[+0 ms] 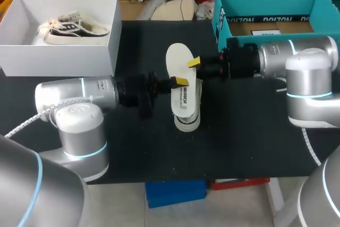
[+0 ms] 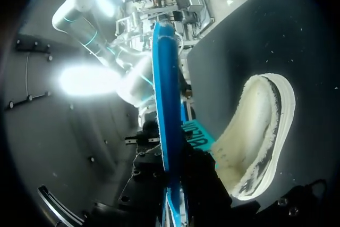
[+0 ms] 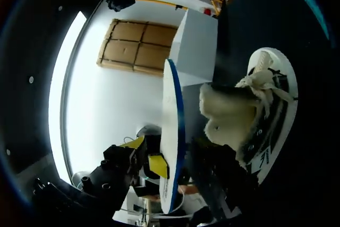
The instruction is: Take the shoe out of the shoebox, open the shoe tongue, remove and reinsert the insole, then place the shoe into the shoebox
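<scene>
Table (image 1: 239,147) — insole (image 1: 178,59) clamped: left gripper (image 1: 181,82), right gripper (image 1: 194,62).

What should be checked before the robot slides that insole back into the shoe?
1. Insole fully out of the shoe: ok, it is held flat above the shoe.
2. Firm hold on the insole by the left claw or right claw: ok, the left claw grips it.
3. Shoe resting on the table, opening exposed: ok, the fleecy lining shows.
4. Tongue pulled well back: cannot tell.
5. Teal shoebox open, no lid: ok.
</scene>
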You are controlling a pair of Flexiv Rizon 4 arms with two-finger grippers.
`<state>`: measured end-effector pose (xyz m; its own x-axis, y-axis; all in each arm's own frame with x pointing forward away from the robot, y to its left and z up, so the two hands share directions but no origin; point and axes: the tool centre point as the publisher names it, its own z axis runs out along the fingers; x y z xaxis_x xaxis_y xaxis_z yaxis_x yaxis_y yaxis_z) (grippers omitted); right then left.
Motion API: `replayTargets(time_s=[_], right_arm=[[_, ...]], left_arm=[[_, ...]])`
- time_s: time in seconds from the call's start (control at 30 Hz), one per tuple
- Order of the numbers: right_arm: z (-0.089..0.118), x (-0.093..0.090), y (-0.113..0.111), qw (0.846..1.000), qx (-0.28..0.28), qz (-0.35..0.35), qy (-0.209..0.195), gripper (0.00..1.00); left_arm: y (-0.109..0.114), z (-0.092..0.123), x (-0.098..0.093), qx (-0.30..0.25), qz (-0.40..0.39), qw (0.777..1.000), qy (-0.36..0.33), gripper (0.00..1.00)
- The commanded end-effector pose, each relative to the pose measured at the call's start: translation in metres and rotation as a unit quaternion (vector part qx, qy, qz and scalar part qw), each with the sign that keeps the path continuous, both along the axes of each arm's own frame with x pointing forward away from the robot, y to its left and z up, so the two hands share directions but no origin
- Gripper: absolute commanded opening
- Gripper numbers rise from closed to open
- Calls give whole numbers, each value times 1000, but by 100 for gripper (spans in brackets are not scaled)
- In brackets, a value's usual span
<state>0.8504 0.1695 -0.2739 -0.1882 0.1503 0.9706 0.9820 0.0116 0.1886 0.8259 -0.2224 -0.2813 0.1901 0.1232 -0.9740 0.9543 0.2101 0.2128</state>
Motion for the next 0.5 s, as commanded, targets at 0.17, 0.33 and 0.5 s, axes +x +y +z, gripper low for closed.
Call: replayTargets(time_s=[0.17, 0.33, 0.5], right_arm=[[14, -49, -42, 997, -43, -63, -3, 100], [14, -75, -63, 994, -75, -83, 12, 100], [16, -89, -72, 991, -97, -89, 22, 100]], left_arm=[[23, -5, -23, 163, -31, 986, 21, 0], [36, -14, -35, 223, -43, 973, 47, 0], [42, -16, -44, 244, -58, 967, 47, 0]])
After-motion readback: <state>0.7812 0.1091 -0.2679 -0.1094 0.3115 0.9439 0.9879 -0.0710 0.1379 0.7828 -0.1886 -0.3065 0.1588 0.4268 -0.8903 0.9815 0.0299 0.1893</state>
